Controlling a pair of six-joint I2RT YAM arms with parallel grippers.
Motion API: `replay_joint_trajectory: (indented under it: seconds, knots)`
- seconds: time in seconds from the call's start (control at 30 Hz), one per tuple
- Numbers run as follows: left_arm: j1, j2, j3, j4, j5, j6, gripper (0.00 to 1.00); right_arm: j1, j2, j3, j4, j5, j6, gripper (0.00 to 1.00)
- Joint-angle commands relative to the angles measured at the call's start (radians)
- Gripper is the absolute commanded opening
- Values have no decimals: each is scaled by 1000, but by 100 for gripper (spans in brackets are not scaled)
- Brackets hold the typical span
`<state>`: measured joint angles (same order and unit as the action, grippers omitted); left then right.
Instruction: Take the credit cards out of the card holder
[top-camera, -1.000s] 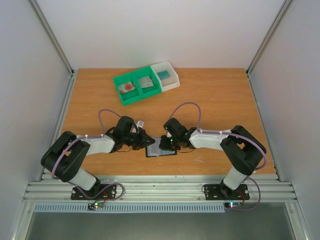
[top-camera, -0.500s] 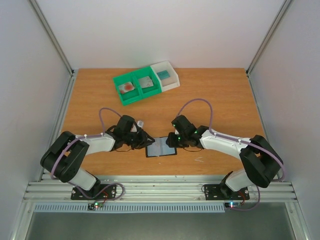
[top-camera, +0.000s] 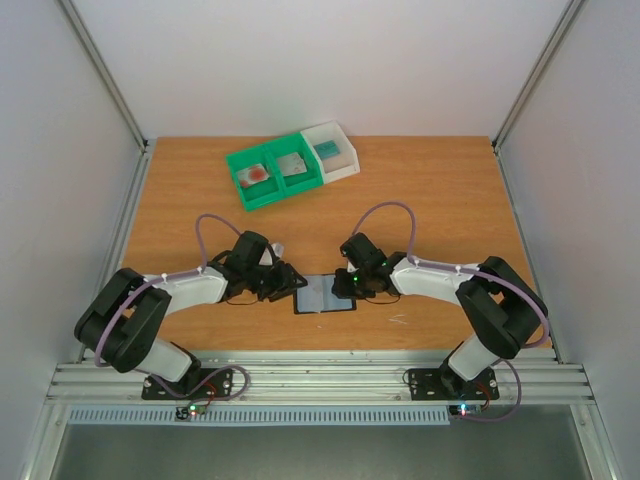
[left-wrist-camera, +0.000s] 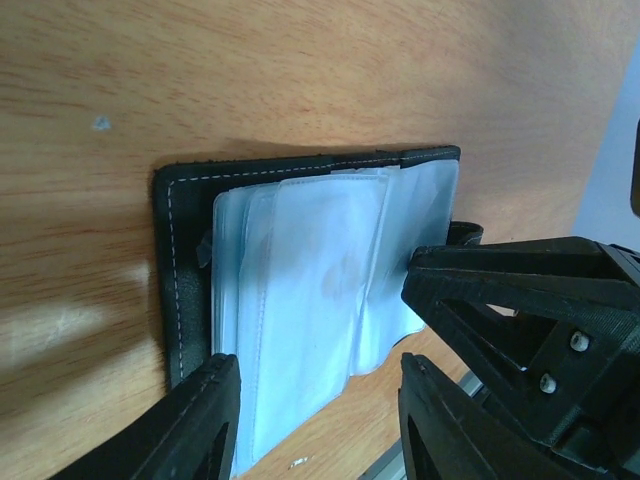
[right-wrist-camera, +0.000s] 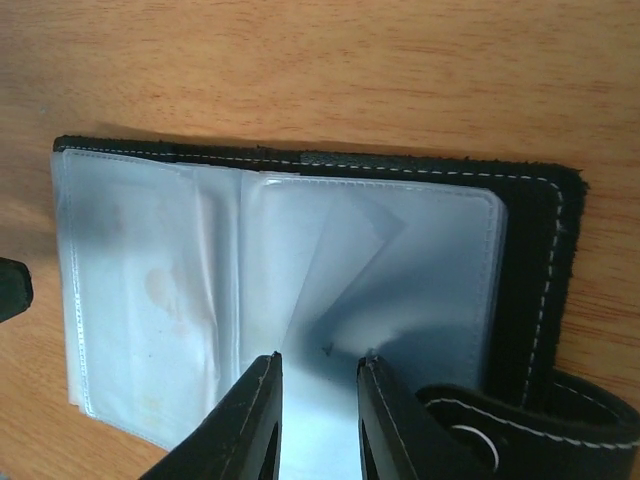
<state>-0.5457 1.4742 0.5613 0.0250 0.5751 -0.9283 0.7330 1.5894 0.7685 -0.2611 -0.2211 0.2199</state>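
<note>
The card holder (top-camera: 325, 296) lies open on the table between my two grippers, black outside with clear grey-blue sleeves. In the left wrist view the holder (left-wrist-camera: 300, 290) lies between my open left gripper's (left-wrist-camera: 315, 375) fingers, near its edge. In the right wrist view the right gripper (right-wrist-camera: 320, 362) stands just over the holder's right sleeve (right-wrist-camera: 400, 270), its jaws a narrow gap apart with nothing between them. No credit card shows inside that sleeve. A faint pink blotch (right-wrist-camera: 160, 288) shows through the left sleeve. The clasp tab (right-wrist-camera: 520, 425) lies beside the right finger.
A green bin (top-camera: 274, 170) at the back holds two cards, one with a red blotch (top-camera: 257, 174). A white bin (top-camera: 333, 150) joins it on the right. The right gripper's black body (left-wrist-camera: 540, 320) fills the right of the left wrist view.
The right gripper drew back off the holder to the right, then came down onto its right sleeve again. The left gripper stayed at the holder's left edge.
</note>
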Motion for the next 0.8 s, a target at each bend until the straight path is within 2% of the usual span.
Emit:
replay_joint_trajectory:
  seconds: [0.0, 0.27, 0.77]
  knots:
    - [-3, -6, 17, 8, 5, 20, 45, 4, 9, -20, 15, -27, 7, 24]
    - [4, 8, -17, 76, 38, -21, 45, 26, -44, 25, -36, -27, 8, 24]
    - [24, 8, -84, 198, 71, -83, 46, 75, 86, 127, -35, -18, 24, 25]
